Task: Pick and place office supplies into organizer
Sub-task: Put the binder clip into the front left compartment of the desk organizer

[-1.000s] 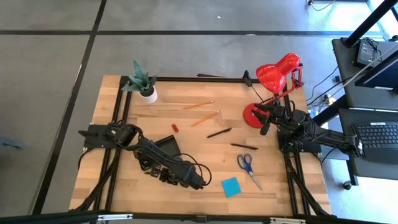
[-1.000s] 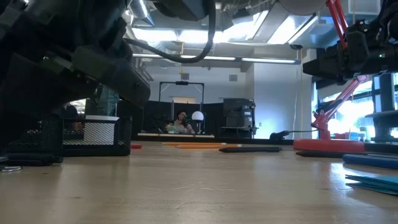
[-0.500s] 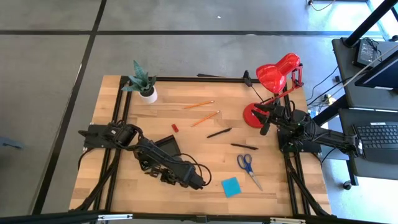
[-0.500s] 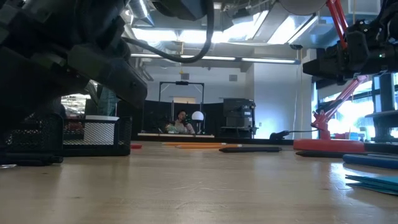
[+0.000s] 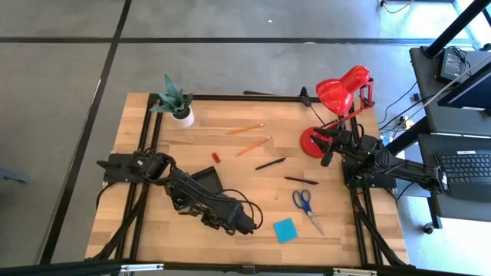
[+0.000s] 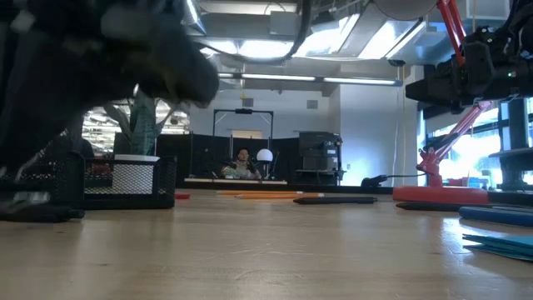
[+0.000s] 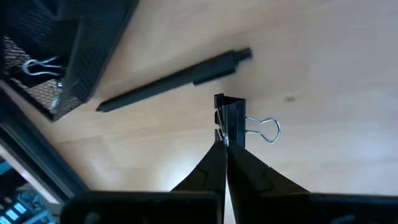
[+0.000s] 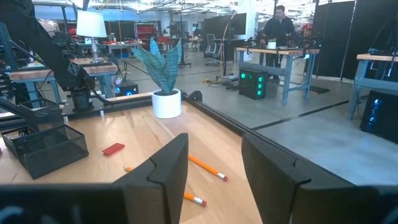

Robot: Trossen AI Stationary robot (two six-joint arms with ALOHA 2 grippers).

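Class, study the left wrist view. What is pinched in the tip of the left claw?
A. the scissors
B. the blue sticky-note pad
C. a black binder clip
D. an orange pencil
C: the left claw is shut on a small black binder clip with wire handles, while a black pen lies loose beyond it.

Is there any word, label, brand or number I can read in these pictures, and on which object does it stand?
None is readable.
The binder clip, black pen, organizer and sticky-note pad show no print.
The keyboard keys are too small to read.
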